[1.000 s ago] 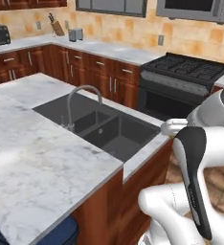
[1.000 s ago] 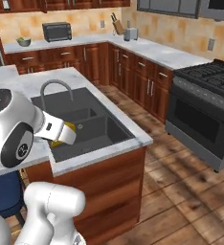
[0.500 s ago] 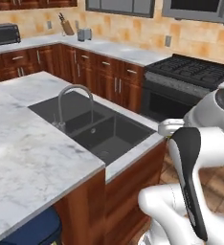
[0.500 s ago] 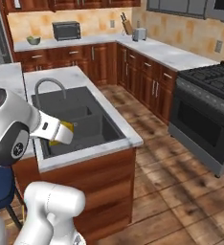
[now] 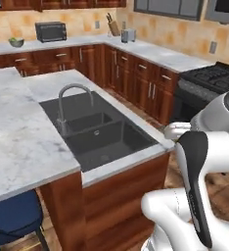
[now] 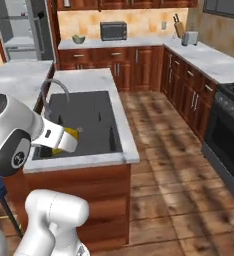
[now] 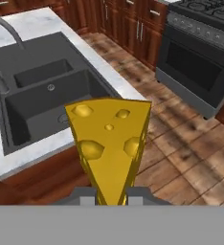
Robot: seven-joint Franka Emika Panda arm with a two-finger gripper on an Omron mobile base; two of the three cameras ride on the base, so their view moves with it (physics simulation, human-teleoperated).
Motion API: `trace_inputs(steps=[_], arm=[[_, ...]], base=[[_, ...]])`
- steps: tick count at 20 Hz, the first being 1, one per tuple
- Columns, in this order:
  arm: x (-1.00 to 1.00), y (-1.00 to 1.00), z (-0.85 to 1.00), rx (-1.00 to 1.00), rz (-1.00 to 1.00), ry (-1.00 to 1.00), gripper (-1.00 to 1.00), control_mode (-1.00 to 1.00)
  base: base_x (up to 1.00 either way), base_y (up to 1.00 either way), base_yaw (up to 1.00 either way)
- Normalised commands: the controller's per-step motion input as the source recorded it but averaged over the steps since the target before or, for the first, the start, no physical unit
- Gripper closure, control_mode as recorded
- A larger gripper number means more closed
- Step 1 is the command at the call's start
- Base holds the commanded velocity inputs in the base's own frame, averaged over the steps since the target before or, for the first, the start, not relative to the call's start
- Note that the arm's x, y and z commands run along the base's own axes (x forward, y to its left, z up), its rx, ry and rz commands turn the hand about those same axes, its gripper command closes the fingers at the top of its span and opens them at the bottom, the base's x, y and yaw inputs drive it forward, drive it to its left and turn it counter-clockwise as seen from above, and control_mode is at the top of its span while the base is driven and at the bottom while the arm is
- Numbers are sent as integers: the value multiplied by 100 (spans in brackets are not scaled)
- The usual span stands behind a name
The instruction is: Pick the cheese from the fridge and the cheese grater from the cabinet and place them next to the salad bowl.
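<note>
The cheese (image 7: 111, 143), a yellow wedge with holes, stands upright between my gripper's (image 7: 111, 198) two fingertips, which are shut on its narrow end. From the right base view the cheese (image 6: 71, 134) shows as a yellow patch at the end of my hand, with the gripper (image 6: 68, 142) over the near edge of the sink island. The salad bowl (image 6: 79, 39) sits on the far counter left of a dark microwave, and it is small in the left base view (image 5: 16, 42). The fridge (image 6: 24, 30) stands open at the far left. The cheese grater shows small in the wall cabinet, at the top edge of the base views.
A marble island (image 5: 18, 132) holds a dark double sink (image 5: 99, 135) with a curved faucet (image 5: 67, 100). A black stove (image 6: 229, 125) is on the right and a blue stool (image 5: 11, 220) stands by the island. Wood floor (image 6: 164, 150) lies between island and counters. Wooden wall cabinets (image 6: 139, 4) hang above the far counter.
The whole scene has swung across both base views, so the base has turned; the fridge has come more fully into view. The cheese stays in my shut gripper.
</note>
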Motion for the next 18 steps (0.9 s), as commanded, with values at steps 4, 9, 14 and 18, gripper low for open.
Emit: trace_inputs(steps=[4, 9, 14, 18], arm=[[0, 0, 0, 0, 0, 0, 100, 100], [0, 0, 0, 0, 0, 0, 100, 100], [0, 0, 0, 0, 0, 0, 100, 100], [0, 0, 0, 0, 0, 0, 100, 100]], base=[[46, -94, 65], [41, -100, 52], [49, -100, 43], [59, -100, 43]])
